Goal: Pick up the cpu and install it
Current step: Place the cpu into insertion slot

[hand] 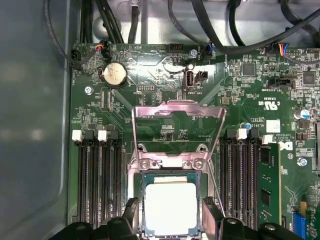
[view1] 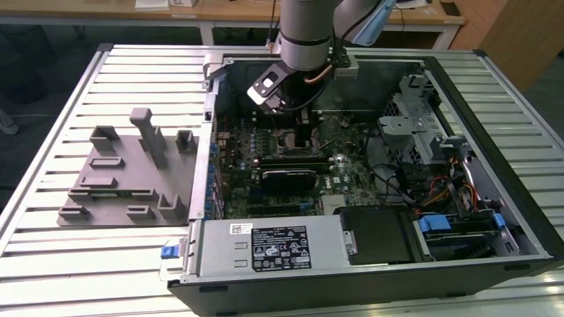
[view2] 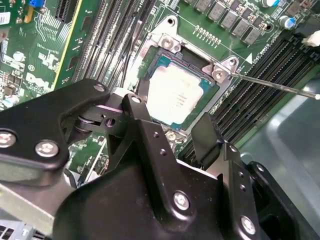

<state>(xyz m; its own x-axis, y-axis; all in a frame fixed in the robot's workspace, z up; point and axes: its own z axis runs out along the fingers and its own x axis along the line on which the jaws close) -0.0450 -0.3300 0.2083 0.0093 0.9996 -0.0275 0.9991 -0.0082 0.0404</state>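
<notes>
Silver-grey metal marks the cpu. It lies flat and square inside the socket on the green board.

1. Pincer state. My pincer stands spread, holding nothing. In both wrist views one black finger sits on each side of the cpu, and a strip of socket frame shows between each fingertip and the nearest cpu edge. I touch neither the chip nor its lid.

2. Cpu position. The cpu lies directly between my two fingers, centred in the gap and level with the socket frame. Its corners line up with the frame's corners. I cannot tell how far my fingertips stand above the board.

3. Socket hardware. The plate is swung up and back from the socket, clear of the cpu. The thin lever stands released beside the memory slots, which run along both sides of the socket.

4. Overall placement. In the exterior view my arm comes down at the upper centre of the frame into the open case. It ends over the upper part of the board, hiding the socket. The grey tray sits on the table at the exterior view's left, outside the case and well apart from my pincer.
</notes>
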